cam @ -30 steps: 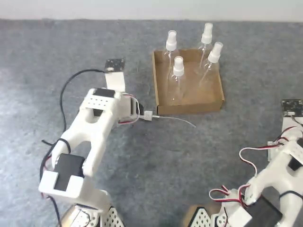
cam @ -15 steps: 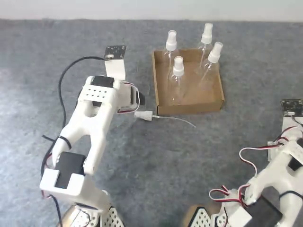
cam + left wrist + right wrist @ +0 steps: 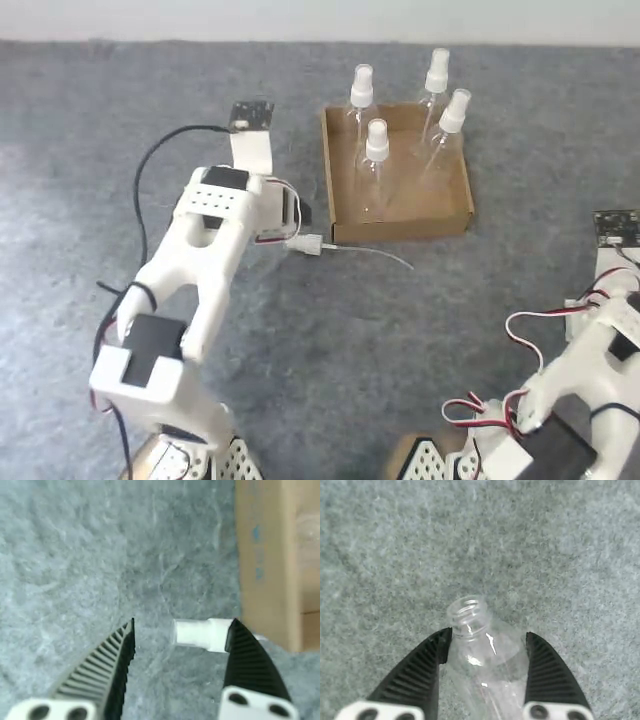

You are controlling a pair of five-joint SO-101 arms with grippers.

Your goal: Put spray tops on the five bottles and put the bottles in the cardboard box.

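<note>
Carpet (image 3: 400,340) open; spray top (image 3: 306,243) beside box (image 3: 400,226); right gripper (image 3: 488,634) clamps bottle (image 3: 481,656).

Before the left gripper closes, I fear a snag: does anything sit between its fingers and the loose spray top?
Nothing visible: the spray top lies on the carpet inside the open left gripper, cardboard box just beyond.

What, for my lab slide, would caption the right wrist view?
Right gripper clasps an uncapped clear bottle over the grey mat.
</note>
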